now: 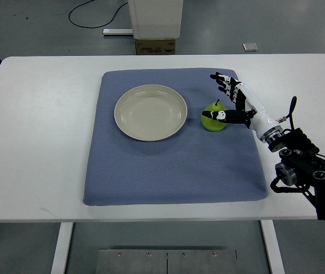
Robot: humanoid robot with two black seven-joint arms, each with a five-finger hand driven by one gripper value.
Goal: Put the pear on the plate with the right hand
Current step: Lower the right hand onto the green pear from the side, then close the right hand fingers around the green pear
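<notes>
green pear (pixel 213 121) sits upright on the blue cloth mat (pixel 173 171), stem up, just beside the right rim of the cream plate (pixel 150 112) and not on it. the plate lies on the same mat, left of the pear, with a narrow strip of cloth between the two. the dish is bare.

right hand (pixel 231 100) has its arm entering from the picture's right edge, right of the pear. the thumb crosses the near face of the fruit and appears to touch it. the other fingers (pixel 221 83) are spread and extended above and behind the pear, apart from its surface. judgement: the hand is released and bracketing the fruit, not yet clenched on it; the wide spread reads as a pre-grasp shape sized to wrap the round body from the side.

left hand does not show anywhere in the view.

mat lies on a white table (pixel 36 142). the textured cloth likely serves to stop the fruit rolling. a cardboard box (pixel 155 46) stands on the floor beyond the table, well apart from the pear.

stage, as judged: approach done, closure pending; lift and transfer to the plate remain. the carry is short, leftward of the pear's present spot.

risk noted: thumb pressure alone could push or tip the pear toward the plate before the fingers close.
</notes>
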